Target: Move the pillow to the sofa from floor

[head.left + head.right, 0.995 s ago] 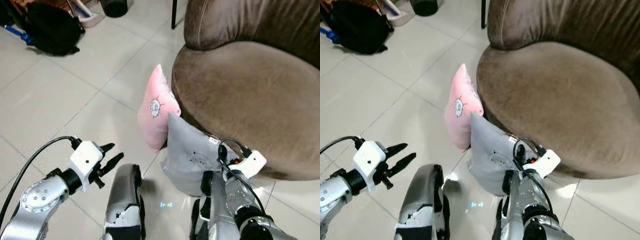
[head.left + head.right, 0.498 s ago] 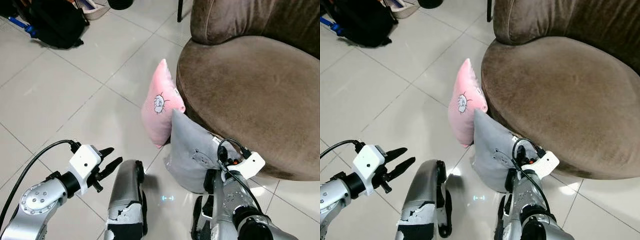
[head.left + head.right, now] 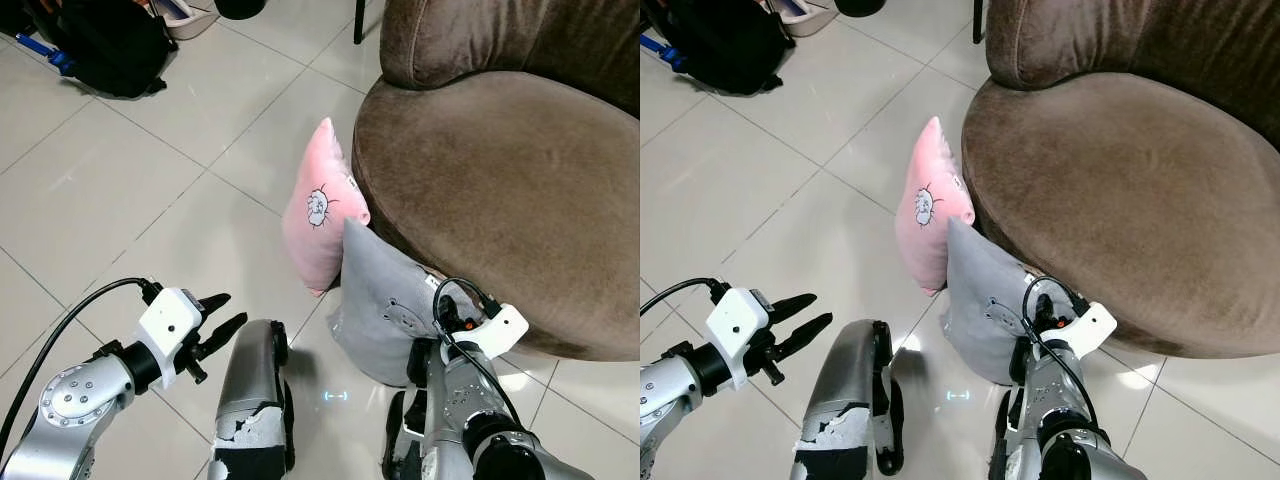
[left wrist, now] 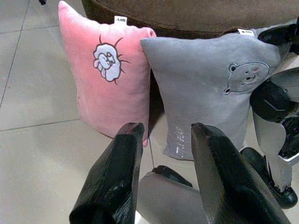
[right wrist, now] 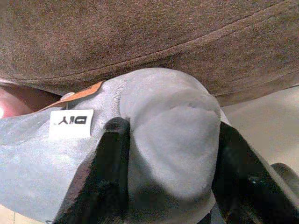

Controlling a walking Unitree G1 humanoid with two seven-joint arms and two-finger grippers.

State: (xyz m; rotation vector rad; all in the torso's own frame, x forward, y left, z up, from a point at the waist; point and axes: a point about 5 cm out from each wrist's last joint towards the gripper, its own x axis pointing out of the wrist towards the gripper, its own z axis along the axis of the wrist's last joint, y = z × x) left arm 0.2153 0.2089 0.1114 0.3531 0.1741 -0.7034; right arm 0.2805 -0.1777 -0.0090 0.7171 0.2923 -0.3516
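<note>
The round brown velvet sofa point(image 3: 500, 190) is the largest thing here, its seat bare and its curved edge overhanging the pale tiled floor point(image 3: 120, 190); against its base stand two cushions on edge, the soft pink pillow with a small cartoon print point(image 3: 320, 205) farther from the robot and the grey plush pillow with a bear face point(image 3: 385, 305) nearer, the two touching side by side and both still on the floor; a black fabric backpack point(image 3: 115, 45) lies well apart across the tiles, closed so its contents cannot be told, and a dark bin and a light open tray stand near it. The right hand point(image 5: 163, 154) has its two black fingers spread around the upper corner of the grey pillow, one on each side, the plush bulging between them but, by my reading, not yet pinched; the left hand point(image 3: 212, 330) hovers open over the tiles, aimed towards both pillows. The likely trouble is a grip on a mere corner; soft stuffing could slide out as the pillow lifts, or the pillow could swing and snag under the sofa's edge; lifting the grey one may also topple the pink one leaning beside it.
</note>
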